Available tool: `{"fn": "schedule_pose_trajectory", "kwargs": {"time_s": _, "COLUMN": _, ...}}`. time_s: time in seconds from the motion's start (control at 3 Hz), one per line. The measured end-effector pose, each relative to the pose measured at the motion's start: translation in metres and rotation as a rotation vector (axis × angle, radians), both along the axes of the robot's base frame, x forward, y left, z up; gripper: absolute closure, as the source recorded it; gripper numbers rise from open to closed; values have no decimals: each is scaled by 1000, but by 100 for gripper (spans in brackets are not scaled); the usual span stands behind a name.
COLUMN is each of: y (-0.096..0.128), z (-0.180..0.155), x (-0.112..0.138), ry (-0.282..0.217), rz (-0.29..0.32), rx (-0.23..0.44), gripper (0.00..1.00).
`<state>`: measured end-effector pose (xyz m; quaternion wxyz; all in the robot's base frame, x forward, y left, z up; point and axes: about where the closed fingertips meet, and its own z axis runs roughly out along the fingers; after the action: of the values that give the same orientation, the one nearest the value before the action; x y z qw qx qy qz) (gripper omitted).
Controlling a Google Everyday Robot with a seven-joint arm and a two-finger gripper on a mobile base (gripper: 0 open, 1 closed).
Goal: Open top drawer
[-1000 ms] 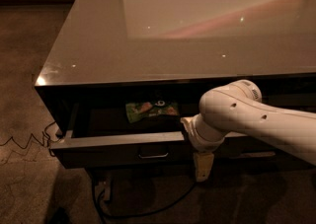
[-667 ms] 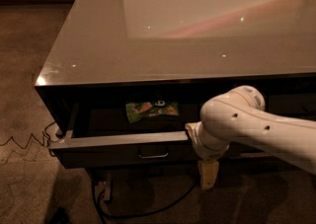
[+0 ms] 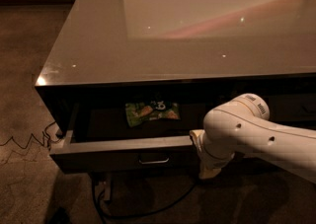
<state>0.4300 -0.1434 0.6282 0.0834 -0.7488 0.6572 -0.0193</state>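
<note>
The top drawer (image 3: 118, 155) is pulled out from under the grey glossy countertop (image 3: 197, 35). Its dark front carries a small centred bar handle (image 3: 154, 160). A green snack bag (image 3: 150, 111) lies inside the drawer, toward the back. My white arm comes in from the right, and my gripper (image 3: 209, 169) hangs pointing down just right of the handle. It sits at the drawer front's right end, slightly below its top edge. It holds nothing that I can see.
A dark lower front sits below the open drawer. Black cables (image 3: 143, 208) run over the floor under the cabinet, and a thin zigzag wire (image 3: 24, 141) lies on the brown carpet at the left. The cabinet's left corner (image 3: 42, 82) juts out.
My arm has shifted a little to the right and down, and the gripper has dropped slightly beside the handle. The drawer is open a little further.
</note>
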Motion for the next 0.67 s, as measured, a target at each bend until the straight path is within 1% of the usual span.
{"fn": "schedule_pose_trajectory", "kwargs": {"time_s": 0.33, "y": 0, "z": 3, "x": 0, "ry": 0, "rz": 0, "rx": 0, "gripper": 70}}
{"fn": "schedule_pose_trajectory", "kwargs": {"time_s": 0.67, "y": -9, "z": 1, "x": -13, "ry": 11, "rz": -13, "rx": -25, "gripper": 93}}
